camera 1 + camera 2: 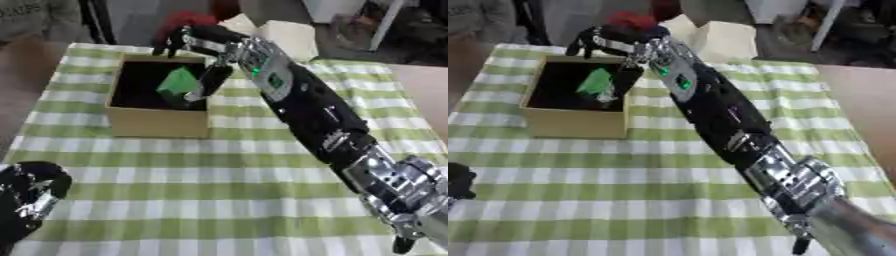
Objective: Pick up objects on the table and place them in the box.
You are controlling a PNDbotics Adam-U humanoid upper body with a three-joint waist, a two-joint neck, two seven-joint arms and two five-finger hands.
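An open cardboard box (pixel 157 122) with a dark inside stands on the far left of the green-and-white checked table (pixel 219 175). A green object (pixel 178 82) sits tilted inside the box. My right hand (pixel 210 45) hovers over the box's far right corner, its arm stretched in from the lower right. Its fingers (pixel 169 44) spread out past the far rim, while the thumb (pixel 203 85) points down along the green object's right side. My left hand (pixel 31 192) hovers at the lower left edge of the table.
Beyond the table's far edge are white boxy things (pixel 284 35) and something red (pixel 630 20). The cloth between the box and the front edge shows only its checks. Brown tabletop lies past the cloth's right edge (pixel 420 85).
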